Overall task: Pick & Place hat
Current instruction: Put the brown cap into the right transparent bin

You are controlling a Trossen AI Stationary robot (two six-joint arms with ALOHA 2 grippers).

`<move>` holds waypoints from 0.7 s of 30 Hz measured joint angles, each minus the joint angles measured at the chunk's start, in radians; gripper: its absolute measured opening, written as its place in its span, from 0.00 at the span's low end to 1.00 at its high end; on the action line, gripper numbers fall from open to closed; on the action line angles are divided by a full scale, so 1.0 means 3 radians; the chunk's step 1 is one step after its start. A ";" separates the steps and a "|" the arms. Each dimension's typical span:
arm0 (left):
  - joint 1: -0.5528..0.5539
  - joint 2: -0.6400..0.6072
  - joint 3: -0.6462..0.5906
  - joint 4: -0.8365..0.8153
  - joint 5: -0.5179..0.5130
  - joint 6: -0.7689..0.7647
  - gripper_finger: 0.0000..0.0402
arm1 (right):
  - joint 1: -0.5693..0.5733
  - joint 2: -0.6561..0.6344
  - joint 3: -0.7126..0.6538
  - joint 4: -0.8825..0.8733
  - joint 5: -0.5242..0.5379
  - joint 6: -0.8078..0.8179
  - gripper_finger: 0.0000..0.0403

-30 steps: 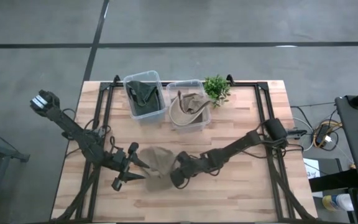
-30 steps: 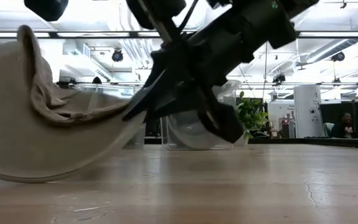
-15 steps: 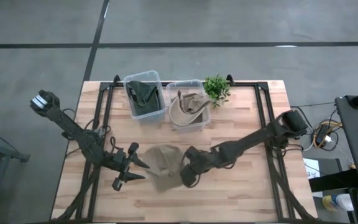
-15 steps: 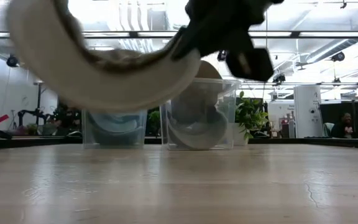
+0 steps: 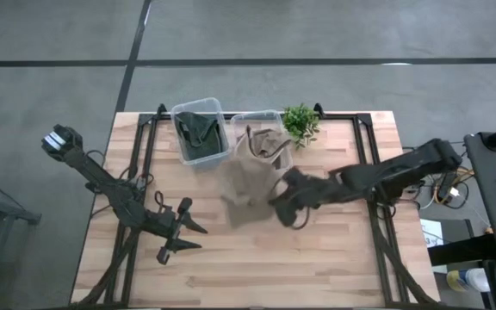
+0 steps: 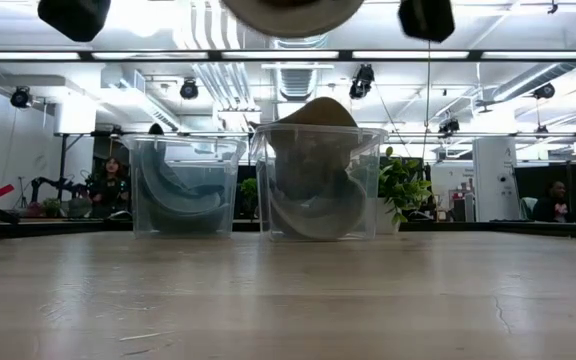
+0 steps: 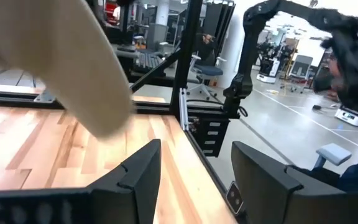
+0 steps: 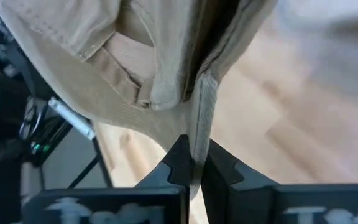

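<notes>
Low view: tan hat (image 6: 290, 12) cut off at top edge. Right tool (image 5: 275, 197) blurred in high view.

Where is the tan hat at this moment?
In the high view, the tan hat hangs from the right claw, above the table's middle, just in front of the right-hand clear bin that already holds a tan hat.

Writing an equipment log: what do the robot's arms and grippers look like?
Both arms are dark, slim, jointed links. The left gripper has two pointed black fingers; its arm has pale grey-white patches at the elbow. The right gripper has flat black fingers; cables trail near its base.
</notes>
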 joint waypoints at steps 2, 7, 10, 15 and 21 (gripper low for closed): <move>0.0000 0.0000 0.0000 -0.0018 0.0000 -0.0001 0.47 | -0.0070 -0.0178 0.0006 -0.0146 0.0138 -0.0112 0.03; 0.0000 0.0000 0.0000 -0.0030 0.0000 0.0000 0.47 | -0.0368 -0.0562 0.0006 -0.0297 0.0498 -0.0542 0.03; 0.0000 0.0000 0.0000 -0.0031 0.0000 -0.0001 0.47 | -0.0590 -0.0734 0.0006 -0.0269 0.0665 -0.0876 0.03; 0.0000 0.0000 0.0000 -0.0053 0.0000 0.0000 0.47 | -0.1042 -0.0856 0.0009 -0.0251 0.0721 -0.1079 0.03; 0.0000 0.0000 0.0000 -0.0065 0.0000 0.0000 0.47 | -0.1515 -0.0727 0.0008 -0.0243 0.0195 -0.1061 0.03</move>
